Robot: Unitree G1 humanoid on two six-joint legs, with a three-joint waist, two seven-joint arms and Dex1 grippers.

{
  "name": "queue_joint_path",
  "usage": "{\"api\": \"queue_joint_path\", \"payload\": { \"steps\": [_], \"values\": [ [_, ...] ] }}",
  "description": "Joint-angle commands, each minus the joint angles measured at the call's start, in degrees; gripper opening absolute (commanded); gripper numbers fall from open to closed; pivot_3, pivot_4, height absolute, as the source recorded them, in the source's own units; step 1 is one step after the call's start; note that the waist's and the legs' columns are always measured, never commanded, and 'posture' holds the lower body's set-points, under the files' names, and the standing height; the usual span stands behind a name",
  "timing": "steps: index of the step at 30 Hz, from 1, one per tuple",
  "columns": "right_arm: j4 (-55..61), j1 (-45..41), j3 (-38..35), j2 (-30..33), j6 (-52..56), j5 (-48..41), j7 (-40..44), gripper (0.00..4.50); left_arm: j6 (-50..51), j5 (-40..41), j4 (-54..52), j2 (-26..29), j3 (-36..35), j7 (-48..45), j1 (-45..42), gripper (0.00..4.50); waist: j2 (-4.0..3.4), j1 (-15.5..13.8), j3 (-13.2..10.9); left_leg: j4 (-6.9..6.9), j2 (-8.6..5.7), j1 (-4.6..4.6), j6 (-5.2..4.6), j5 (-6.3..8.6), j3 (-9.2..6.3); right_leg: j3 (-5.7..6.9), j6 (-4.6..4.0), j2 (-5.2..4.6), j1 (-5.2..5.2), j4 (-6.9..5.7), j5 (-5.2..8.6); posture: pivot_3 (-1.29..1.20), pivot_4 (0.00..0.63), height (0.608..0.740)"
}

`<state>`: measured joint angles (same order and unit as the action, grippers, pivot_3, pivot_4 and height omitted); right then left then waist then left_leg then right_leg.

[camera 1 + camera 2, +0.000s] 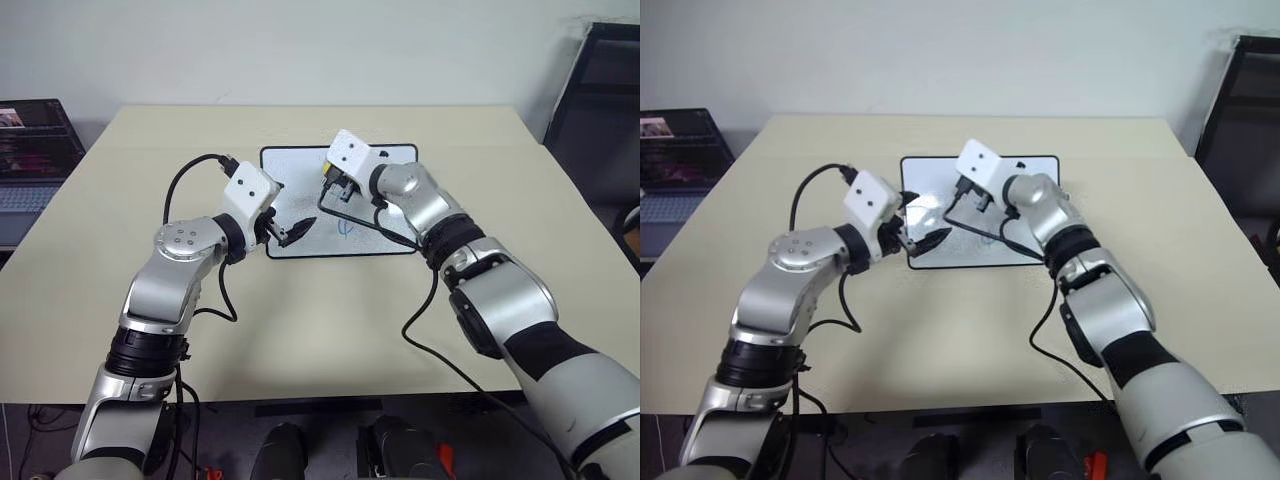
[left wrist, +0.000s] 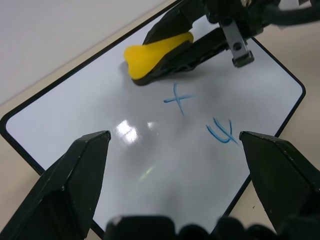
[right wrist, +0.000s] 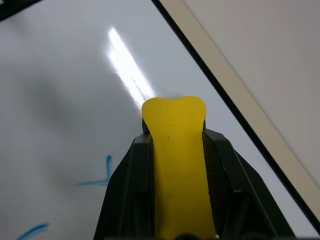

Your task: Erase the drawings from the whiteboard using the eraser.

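Note:
The whiteboard (image 1: 380, 240) lies flat at the middle of the table. My right gripper (image 1: 335, 185) is shut on the yellow eraser (image 2: 155, 52), whose tip rests on or just above the board's far part. Two of the blue drawings show beside it, an "x" (image 2: 177, 98) and a "4"-like mark (image 2: 221, 131). In the right wrist view the eraser (image 3: 175, 150) sticks out between the two black fingers (image 3: 125, 190), with the x (image 3: 100, 177) nearby. My left gripper (image 1: 295, 233) hovers open over the board's near left part, holding nothing.
The beige table (image 1: 129, 259) has bare room on all sides of the board. An open laptop (image 1: 35, 150) stands beyond the table's left edge and a black chair (image 1: 600, 100) at the far right. Black cables (image 1: 350, 215) hang from both wrists, the right one's over the board.

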<state>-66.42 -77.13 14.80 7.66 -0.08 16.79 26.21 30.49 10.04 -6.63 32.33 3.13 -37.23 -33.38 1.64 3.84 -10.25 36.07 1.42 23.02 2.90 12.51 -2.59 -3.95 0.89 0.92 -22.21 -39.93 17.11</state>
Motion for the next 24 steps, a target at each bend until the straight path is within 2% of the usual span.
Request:
{"api": "queue_joint_path", "payload": {
  "steps": [1, 13, 24],
  "values": [
    [1.75, 1.63, 0.08, 2.53, 1.32, 0.67, 0.54, 0.99, -1.41, -0.21, -0.91, 0.25, -0.33, -0.46, -0.81, 4.50, 0.00, -0.21, 0.00, 0.00, 0.00, 0.00, 0.00, 0.00, 0.01, 0.00, 0.00, 0.00, 0.00, 0.00, 0.00, 0.00, 0.150, 0.740],
    [16.31, 8.28, -1.74, 6.00, 6.59, -2.21, 5.02, 0.99, -1.36, -0.19, -0.83, 0.32, -1.03, -0.27, 0.34, 4.50, 0.00, -0.65, 0.00, -0.01, 0.01, 0.00, 0.00, 0.00, 0.02, 0.00, 0.00, 0.00, -0.01, 0.01, 0.00, 0.00, 0.150, 0.740],
    [15.75, 7.59, 0.58, 0.47, 6.21, -1.51, 3.55, 0.99, -2.00, -0.31, -0.10, 0.10, -0.73, -0.44, 0.23, 4.50, 0.00, 0.12, 0.00, -0.03, 0.06, -0.02, 0.00, 0.00, 0.09, -0.03, 0.00, 0.02, -0.04, 0.00, 0.00, 0.00, 0.150, 0.740]
  ]
}}
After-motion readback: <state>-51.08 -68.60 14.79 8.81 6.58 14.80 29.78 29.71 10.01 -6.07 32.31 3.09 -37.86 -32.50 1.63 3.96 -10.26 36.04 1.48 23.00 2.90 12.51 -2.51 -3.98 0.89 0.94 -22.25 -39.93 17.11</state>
